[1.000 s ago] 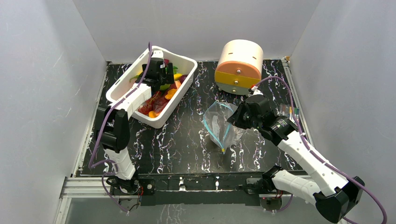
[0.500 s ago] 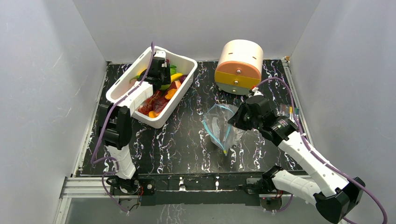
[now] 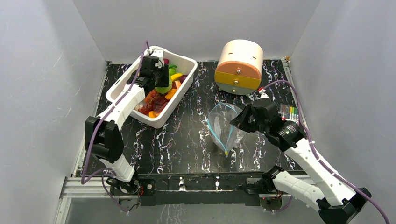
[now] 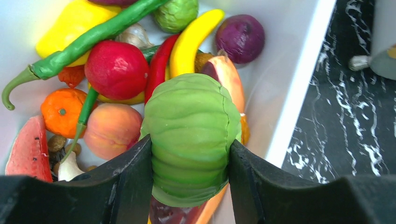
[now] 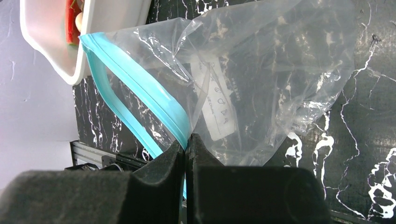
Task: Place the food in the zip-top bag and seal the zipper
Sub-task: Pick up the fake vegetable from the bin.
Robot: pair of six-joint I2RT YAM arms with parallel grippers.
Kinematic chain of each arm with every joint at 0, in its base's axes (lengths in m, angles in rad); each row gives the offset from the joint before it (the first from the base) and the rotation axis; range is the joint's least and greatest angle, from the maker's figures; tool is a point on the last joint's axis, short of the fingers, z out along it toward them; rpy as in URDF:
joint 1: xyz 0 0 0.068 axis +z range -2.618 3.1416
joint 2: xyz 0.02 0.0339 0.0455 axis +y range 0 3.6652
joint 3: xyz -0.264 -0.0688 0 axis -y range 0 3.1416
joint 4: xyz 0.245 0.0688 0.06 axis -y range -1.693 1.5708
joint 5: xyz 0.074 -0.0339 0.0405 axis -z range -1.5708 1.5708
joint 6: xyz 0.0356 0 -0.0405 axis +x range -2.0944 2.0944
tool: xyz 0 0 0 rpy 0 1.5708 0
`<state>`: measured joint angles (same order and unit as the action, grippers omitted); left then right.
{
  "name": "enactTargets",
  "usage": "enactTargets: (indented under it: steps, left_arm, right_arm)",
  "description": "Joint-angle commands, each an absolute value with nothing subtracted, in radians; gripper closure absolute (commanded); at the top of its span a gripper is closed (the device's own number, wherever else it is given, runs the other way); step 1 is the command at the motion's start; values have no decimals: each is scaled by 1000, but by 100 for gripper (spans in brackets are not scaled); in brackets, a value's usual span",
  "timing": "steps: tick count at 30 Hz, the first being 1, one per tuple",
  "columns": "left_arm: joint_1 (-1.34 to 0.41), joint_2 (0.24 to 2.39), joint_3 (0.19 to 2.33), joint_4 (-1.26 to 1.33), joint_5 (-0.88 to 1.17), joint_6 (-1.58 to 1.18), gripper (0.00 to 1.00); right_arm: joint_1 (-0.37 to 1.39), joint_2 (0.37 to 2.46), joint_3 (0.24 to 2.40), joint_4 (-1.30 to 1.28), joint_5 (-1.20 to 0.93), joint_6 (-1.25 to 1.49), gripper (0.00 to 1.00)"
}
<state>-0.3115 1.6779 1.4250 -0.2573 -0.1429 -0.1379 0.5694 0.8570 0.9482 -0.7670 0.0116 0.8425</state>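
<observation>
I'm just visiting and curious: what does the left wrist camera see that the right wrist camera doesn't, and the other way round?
Only the left wrist view shows the left gripper clamping a green cabbage, with a peach and an orange lying beside it. Only the right wrist view shows the zip-top bag, its mouth open, with the right gripper pinching its teal zipper. Both show part of the white bin and the black marbled table.
</observation>
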Motion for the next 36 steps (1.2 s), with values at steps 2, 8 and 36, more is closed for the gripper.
enactTargets:
  steps: [2,8,36]
  left_arm:
    - [-310,1539,1430,-332,-27,-149,61]
    - [-312,1433,1436,-423,131,-217,66]
    - [-397,1253,1214,-120,800,-617,71]
  right_arm:
    - [572,836,975,-779,17,887,100]
    - [572,845,982,-768,10,891,100]
    - [571,989,992,-604,21,893,100]
